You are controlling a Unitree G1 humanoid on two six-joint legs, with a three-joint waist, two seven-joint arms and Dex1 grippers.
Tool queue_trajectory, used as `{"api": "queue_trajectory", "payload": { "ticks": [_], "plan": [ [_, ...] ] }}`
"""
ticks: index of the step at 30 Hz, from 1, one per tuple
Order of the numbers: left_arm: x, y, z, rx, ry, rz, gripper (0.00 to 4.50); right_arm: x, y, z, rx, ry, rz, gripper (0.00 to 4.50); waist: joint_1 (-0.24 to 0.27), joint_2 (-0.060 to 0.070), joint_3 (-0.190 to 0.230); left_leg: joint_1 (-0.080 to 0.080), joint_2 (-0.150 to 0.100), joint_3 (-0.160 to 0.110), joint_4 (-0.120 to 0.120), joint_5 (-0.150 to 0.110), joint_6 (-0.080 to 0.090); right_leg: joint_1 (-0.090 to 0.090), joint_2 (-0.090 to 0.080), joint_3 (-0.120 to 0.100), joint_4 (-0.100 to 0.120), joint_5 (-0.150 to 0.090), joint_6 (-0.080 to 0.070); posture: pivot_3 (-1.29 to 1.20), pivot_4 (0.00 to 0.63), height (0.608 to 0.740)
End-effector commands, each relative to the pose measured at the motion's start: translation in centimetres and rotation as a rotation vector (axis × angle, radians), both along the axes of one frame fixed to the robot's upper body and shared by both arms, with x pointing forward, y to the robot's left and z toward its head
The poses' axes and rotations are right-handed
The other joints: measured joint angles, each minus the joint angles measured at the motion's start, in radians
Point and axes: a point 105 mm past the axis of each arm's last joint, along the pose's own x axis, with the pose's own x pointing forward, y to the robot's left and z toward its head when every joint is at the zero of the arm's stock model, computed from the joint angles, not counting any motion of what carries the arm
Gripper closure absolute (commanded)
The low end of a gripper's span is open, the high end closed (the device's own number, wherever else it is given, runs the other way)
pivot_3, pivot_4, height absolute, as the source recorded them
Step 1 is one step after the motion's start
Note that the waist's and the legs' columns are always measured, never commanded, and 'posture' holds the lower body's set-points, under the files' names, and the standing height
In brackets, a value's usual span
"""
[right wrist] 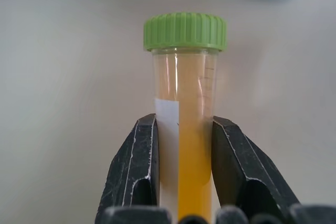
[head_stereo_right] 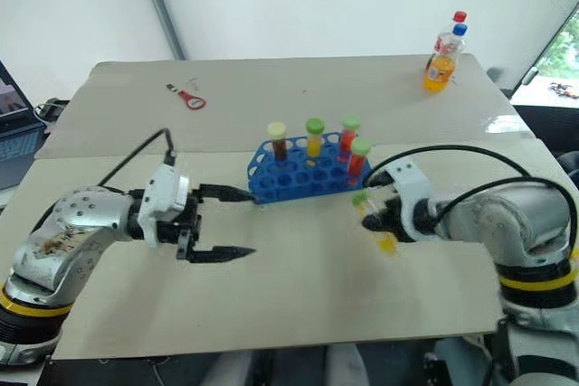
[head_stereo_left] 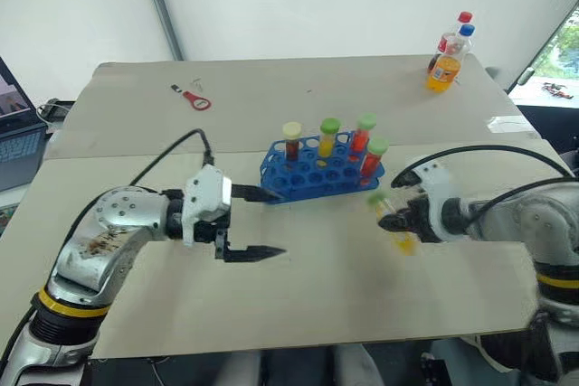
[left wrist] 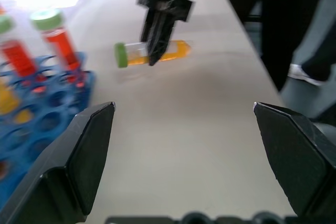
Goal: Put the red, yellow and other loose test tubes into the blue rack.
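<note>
The blue rack stands mid-table and holds several upright capped tubes, some with red liquid and one with yellow liquid. To its right, my right gripper is shut on a yellow tube with a green cap, held a little above the table. The right wrist view shows that tube clamped between the two fingers. My left gripper hovers open and empty just left of the rack's near corner. The left wrist view looks across at the held tube and the rack.
Two drink bottles stand at the far right of the table. A small red-handled tool lies at the far left. A laptop sits off the table's left edge. Bare tabletop lies in front of the rack.
</note>
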Motion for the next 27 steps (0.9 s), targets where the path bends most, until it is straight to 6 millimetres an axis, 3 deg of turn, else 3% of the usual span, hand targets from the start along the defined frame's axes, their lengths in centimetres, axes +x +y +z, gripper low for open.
{"api": "queue_trajectory", "payload": {
  "ticks": [1,6,9,17,27],
  "plan": [
    [0.7,1.3,1.0,-0.024,-0.029,0.078,0.00,0.4,2.0,4.2,0.119,-0.382,0.008,3.52,0.002,0.001,0.000,0.000,0.000,0.000,0.000,0.000,0.000,-0.001,0.000,0.000,0.001,0.000,0.000,0.00,0.150,0.740],
    [1.0,1.5,1.1,-0.045,-0.029,0.114,0.00,1.8,3.4,6.0,0.263,-0.658,-0.104,3.53,0.006,0.000,0.000,0.000,-0.005,0.000,0.001,0.001,-0.001,0.000,-0.003,0.000,0.000,0.001,0.002,0.00,0.150,0.740],
    [0.9,1.1,1.1,-0.047,-0.024,0.110,0.00,3.1,3.6,5.9,0.292,-0.754,-0.183,3.53,0.003,0.000,0.000,0.001,-0.004,0.000,0.000,0.001,-0.002,0.000,-0.003,0.000,0.001,0.001,0.001,0.00,0.150,0.740],
    [1.0,0.3,1.2,-0.059,-0.020,0.103,0.00,6.0,4.4,4.5,0.284,-0.890,-0.335,3.53,-0.008,0.000,0.000,0.002,-0.005,0.000,-0.002,0.002,-0.004,-0.002,-0.002,0.000,0.001,0.001,0.001,0.00,0.150,0.740],
    [0.8,-0.1,1.3,-0.080,-0.011,0.095,0.00,7.4,5.2,2.9,0.257,-0.938,-0.413,3.53,-0.026,0.000,0.000,0.002,-0.004,-0.001,-0.004,0.003,-0.005,-0.002,-0.002,0.000,0.001,0.002,0.001,0.00,0.150,0.740]
  ]
}}
